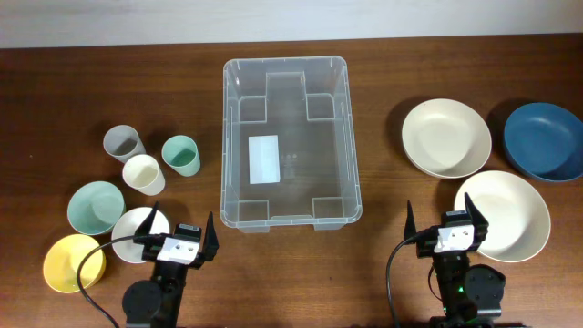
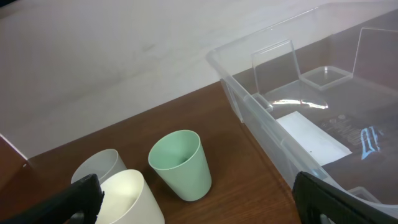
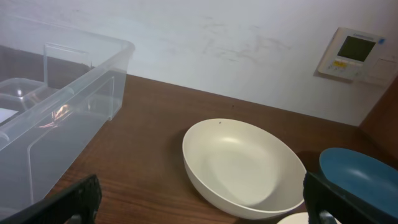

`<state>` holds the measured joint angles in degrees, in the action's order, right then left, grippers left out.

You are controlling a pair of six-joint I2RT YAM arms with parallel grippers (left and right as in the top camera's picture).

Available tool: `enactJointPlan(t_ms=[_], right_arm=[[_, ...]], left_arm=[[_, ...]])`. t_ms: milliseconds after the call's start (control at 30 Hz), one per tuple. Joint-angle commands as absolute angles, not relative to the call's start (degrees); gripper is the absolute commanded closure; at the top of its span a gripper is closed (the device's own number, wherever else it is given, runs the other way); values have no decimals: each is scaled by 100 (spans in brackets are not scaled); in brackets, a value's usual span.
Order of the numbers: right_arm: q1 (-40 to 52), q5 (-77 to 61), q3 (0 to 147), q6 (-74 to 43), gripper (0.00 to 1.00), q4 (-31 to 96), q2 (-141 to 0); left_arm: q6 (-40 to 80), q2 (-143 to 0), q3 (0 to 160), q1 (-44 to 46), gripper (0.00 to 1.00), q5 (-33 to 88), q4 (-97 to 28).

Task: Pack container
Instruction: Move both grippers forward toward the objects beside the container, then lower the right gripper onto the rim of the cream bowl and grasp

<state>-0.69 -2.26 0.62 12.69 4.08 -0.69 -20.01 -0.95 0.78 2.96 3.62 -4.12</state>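
Note:
The clear plastic container (image 1: 287,137) stands empty in the middle of the table, a white label on its base; its wall shows in the left wrist view (image 2: 267,118) and the right wrist view (image 3: 56,124). My left gripper (image 1: 178,239) sits at the front left, open, nothing between its fingers (image 2: 323,199). In front of it stand a green cup (image 2: 180,163), a cream cup (image 2: 127,199) and a grey cup (image 2: 96,168). My right gripper (image 1: 446,232) is at the front right, open and empty, facing a cream bowl (image 3: 242,168).
Left side holds a grey cup (image 1: 122,142), cream cup (image 1: 144,173), green cup (image 1: 180,155), a mint bowl (image 1: 95,206), white bowl (image 1: 137,226) and yellow bowl (image 1: 71,264). Right side holds two cream bowls (image 1: 446,137) (image 1: 510,214) and a blue bowl (image 1: 545,141).

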Motion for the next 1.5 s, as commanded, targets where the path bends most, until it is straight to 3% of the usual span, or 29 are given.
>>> enactJointPlan(t_ms=[0,533,700,900,1167,1467], right_arm=[[-38,-281,32,1308,1,427,-32],[-38,-349,32,1304,1,412,-32],[-38,-408,32,-60,1,414,-231],[-38,-412,259,-379,1,436,-882],[-38,-434,1909,-390,1,845,-2873],[-49,-473,5487,-346,1,3229,-6060]], left_arm=[[-2064,-40,51,327,1,320,-438],[-2067,-40,51,327,1,322,-436],[-2027,-40,54,322,1,436,-410],[-475,-99,99,322,1,145,-504],[-296,-821,1127,322,1,40,-895],[-301,-3411,3732,322,1,-126,-2257]])
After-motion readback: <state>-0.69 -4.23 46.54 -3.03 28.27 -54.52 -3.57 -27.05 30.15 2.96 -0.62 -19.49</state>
